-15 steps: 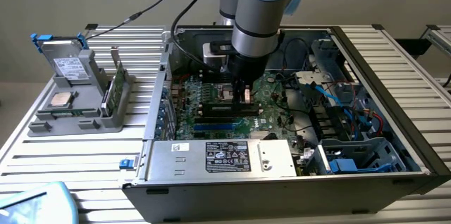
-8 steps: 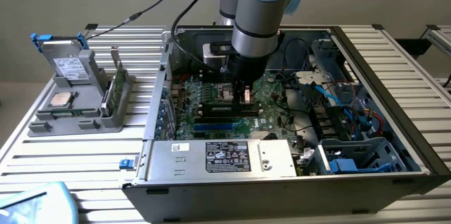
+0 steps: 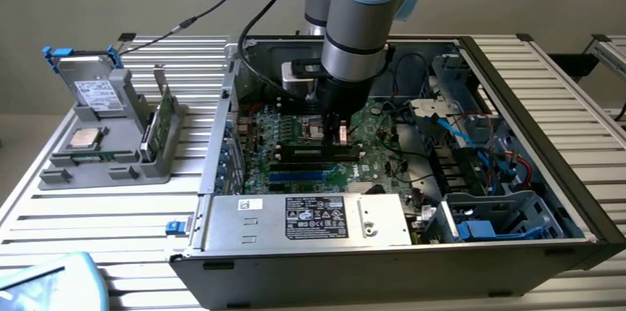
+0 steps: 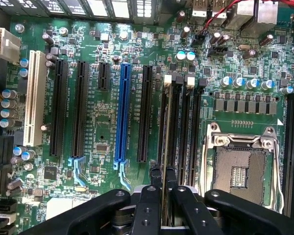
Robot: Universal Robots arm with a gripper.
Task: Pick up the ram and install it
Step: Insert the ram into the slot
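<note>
Your worktop [image 3: 98,208] carries the open computer case [image 3: 391,274]. Inside it, over the motherboard [image 4: 98,142], your pincer [image 4: 162,191] is clamped on the ram [image 4: 165,132], held edge-on at the memory slots [image 4: 180,127]. If the stick tilts or misses the groove, it may jam or flex. The bare processor socket [image 4: 242,171] lies just beside, and the white slot latches [image 4: 190,78] could catch it.

ram [image 4: 165,127]: edge-on, chips too thin to tell, one end hidden inside end effector [image 4: 162,178] grip | arm [image 3: 367,3]: cut off by exterior view's top edge
</note>
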